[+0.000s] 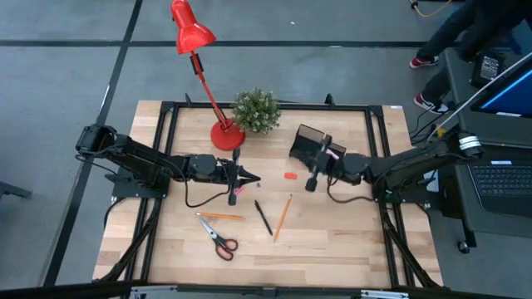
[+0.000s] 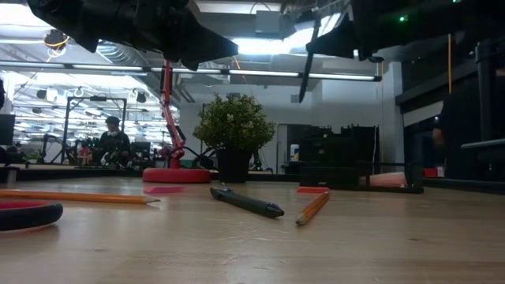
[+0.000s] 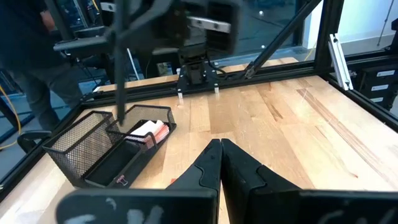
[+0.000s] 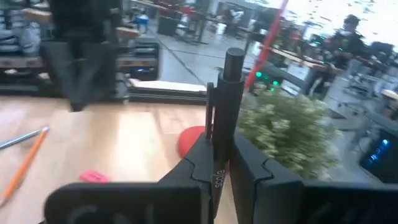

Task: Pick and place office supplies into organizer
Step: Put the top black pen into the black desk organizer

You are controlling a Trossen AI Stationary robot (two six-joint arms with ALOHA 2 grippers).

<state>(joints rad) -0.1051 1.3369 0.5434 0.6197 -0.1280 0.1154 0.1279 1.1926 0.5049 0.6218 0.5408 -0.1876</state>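
Task part done: pink pad lies in the organizer [image 1: 309, 146] near the table's far edge; right gripper [image 1: 314, 181] jaws clamp a black pen [image 4: 225, 106] beside it; left gripper [image 1: 252, 178] jaws closed, empty; pencils [image 1: 282, 218], scissors [image 1: 218, 237] remain mid-table.

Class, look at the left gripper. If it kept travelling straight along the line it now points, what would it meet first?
Probably the right gripper, which holds a black pen upright ahead of the shut left gripper. The black mesh organizer lies off to one side of that line. Depth is hard to judge.
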